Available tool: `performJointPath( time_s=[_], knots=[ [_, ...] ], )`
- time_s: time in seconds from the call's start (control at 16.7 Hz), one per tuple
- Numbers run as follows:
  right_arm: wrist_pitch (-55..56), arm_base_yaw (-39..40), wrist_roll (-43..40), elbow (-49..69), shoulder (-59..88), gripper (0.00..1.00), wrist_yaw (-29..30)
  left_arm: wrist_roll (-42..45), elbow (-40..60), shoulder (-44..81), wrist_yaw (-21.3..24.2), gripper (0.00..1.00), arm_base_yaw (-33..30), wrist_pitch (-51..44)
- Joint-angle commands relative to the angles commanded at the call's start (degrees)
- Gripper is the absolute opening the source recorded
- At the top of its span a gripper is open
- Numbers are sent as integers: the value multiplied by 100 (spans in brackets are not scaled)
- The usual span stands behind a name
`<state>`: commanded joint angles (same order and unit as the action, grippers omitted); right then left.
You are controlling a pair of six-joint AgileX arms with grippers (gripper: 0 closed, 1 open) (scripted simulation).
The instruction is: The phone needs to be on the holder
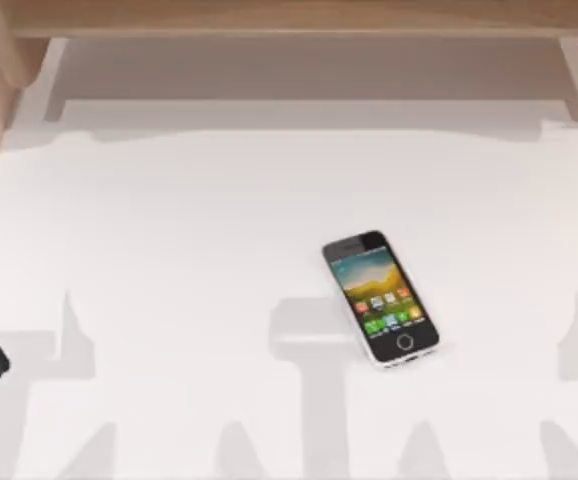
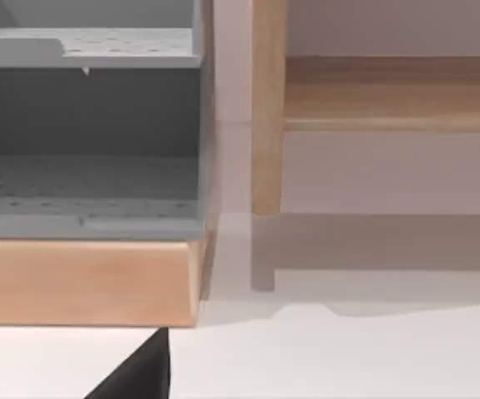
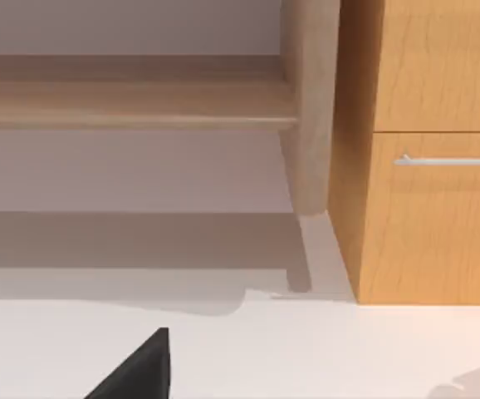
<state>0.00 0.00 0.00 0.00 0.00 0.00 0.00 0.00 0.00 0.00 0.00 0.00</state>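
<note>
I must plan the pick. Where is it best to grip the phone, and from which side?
Grip the phone across its two long edges near the middle, coming straight down from above. It lies flat and face up on the table, slim, its long axis slanted, so the fingers should turn to match that slant.

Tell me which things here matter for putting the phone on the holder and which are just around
For the job:
- phone, flat on the white table, screen up

Just around:
- wooden shelf along the table's far edge
- grey cabinet
- wooden drawer unit
</note>
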Motion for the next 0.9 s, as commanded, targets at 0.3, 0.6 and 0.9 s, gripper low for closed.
performJointPath(
  time_s=[0.3, 0.6, 0.9],
  knots=[
    [-237, 139, 57, 350, 350, 100, -13, 0, 0, 0, 0, 100, 0, 0],
    [-1265, 700, 301, 2001, 2151, 100, -31, 0, 0, 0, 0, 100, 0, 0],
    [-2775, 1472, 623, 4306, 5262, 100, -25, 0, 0, 0, 0, 100, 0, 0]
  ],
)
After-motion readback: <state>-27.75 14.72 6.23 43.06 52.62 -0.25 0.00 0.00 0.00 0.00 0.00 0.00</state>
